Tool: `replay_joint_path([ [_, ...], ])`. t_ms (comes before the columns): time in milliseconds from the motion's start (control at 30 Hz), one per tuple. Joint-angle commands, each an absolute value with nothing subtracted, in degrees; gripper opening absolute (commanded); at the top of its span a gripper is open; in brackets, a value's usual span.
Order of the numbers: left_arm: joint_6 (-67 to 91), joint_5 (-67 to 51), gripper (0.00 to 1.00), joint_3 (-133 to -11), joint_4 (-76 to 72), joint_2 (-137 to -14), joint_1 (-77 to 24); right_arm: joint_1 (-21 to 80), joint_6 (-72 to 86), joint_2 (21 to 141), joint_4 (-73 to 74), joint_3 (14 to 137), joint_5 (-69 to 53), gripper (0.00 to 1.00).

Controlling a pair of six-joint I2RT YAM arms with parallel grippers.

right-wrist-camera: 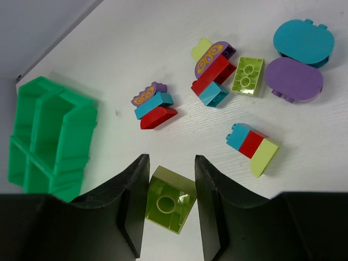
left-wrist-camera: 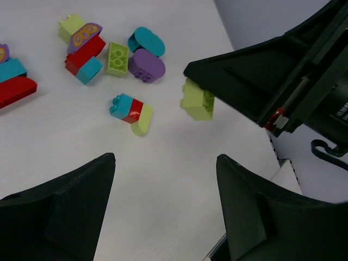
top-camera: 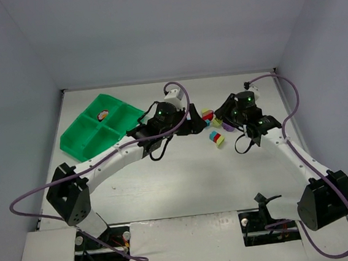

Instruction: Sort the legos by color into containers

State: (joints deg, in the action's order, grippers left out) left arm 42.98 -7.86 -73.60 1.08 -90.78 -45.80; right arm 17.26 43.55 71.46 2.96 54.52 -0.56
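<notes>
Closest to the right wrist camera, the right jaws are clamped on a yellow-green brick [right-wrist-camera: 170,205]. One black finger presses each side, and the brick's ringed face is turned up toward the lens. In the left wrist view the same brick [left-wrist-camera: 197,100] sits at the tip of the right arm's fingers [left-wrist-camera: 255,76]. It is held clear of the desk [left-wrist-camera: 163,179].

The left jaws stand wide open. Their fingers [left-wrist-camera: 65,206] are spread with only bare desk between them, gripping nothing.

The other legos lie loose on the desk beyond the held brick:
- A short row of cyan, red and yellow-green pieces [right-wrist-camera: 253,148] lies nearest.
- Farther off is a yellow-green square brick [right-wrist-camera: 247,76].
- Just beside that brick is a purple oval piece [right-wrist-camera: 293,79], which touches a cyan oval piece [right-wrist-camera: 303,38].
- To the left of the square brick is a cluster of red, cyan and yellow-green bricks topped by a purple butterfly-printed piece [right-wrist-camera: 213,73].
- Apart from the cluster stands a small stack [right-wrist-camera: 154,106] with a purple printed piece on cyan on red.

From above, this pile [top-camera: 214,126] lies between the two arms' tips. The green tray [top-camera: 86,145] sits at the far left of the desk, well apart from the pile, with its four compartments laid out two by two. One small piece [top-camera: 103,114] lies in the far compartment, too small to tell its colour.
</notes>
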Motion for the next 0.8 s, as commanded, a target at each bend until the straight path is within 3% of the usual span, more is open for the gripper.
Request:
replay_joint_path([
  [0, 44.21, -4.92, 0.68, -78.31, -8.08, -91.66, -47.28, 17.75, 47.98, 69.87, 2.2, 56.95, -2.02, 0.0],
  [400, 41.4, -2.55, 0.58, -81.91, -11.07, -97.03, -48.78, 17.75, 52.99, 69.61, 0.88, 57.74, -5.62, 0.0],
  [767, 41.75, -4.57, 0.57, -81.74, -14.68, -98.96, -49.31, 17.75, 54.32, 70.31, 0.53, 57.92, -7.12, 0.0],
])
